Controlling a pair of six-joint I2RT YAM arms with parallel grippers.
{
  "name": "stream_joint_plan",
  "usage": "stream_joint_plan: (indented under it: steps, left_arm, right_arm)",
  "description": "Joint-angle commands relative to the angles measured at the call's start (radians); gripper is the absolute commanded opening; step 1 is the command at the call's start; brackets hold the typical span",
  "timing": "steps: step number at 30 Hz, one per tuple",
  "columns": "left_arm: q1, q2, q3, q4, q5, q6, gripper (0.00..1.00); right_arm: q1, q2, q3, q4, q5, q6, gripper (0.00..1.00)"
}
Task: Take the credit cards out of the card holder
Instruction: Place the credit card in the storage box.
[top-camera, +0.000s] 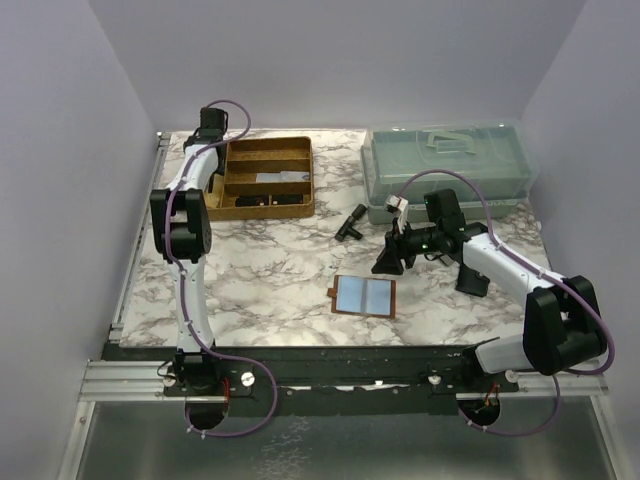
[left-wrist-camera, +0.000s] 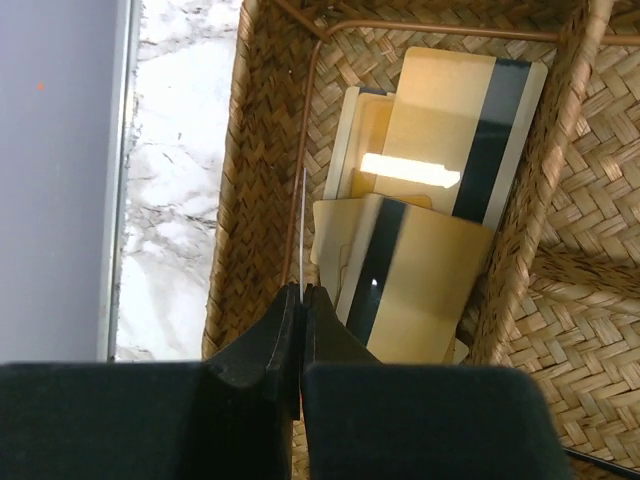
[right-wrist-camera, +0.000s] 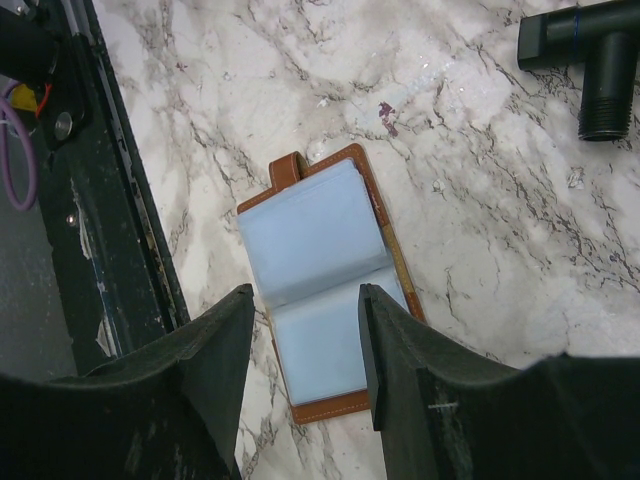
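Several tan credit cards lie loosely stacked in one compartment of the woven tray. The left gripper hangs over the pile, jaws pressed together on a thin card seen edge-on, close by the tray wall. Risk: on release it may stand against the wicker or tip outside the compartment.

The card holder lies open on the marble table near the front edge. Its pale blue sleeves look empty, though a hidden card cannot be ruled out. The right gripper hovers above it, jaws half apart, holding nothing — a low pass could shove the holder off the edge.
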Motion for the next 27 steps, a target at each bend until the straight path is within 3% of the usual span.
stream_joint_plan:
  steps: [1,6,12,21,27]
  left_arm:
    - [-0.007,0.024,0.041,-0.020,-0.067,0.043,0.03]
    - [-0.041,0.037,0.042,-0.020,-0.065,0.036,0.17]
    - [-0.053,0.025,0.052,-0.023,-0.082,0.023,0.41]
    - [-0.070,-0.147,0.042,-0.034,0.003,-0.046,0.49]
    - [-0.062,-0.368,-0.118,-0.029,0.297,-0.135,0.54]
  right_arm:
    - [-0.009,-0.007,0.015,-0.018,-0.016,-0.013,0.53]
    - [-0.010,-0.006,0.017,-0.018,-0.016,-0.013,0.53]
    - [-0.014,-0.004,0.015,-0.018,-0.015,-0.013,0.53]
    - [-0.013,-0.004,0.016,-0.019,-0.018,-0.017,0.53]
    - [-0.015,-0.021,0.015,-0.030,-0.048,-0.041,0.53]
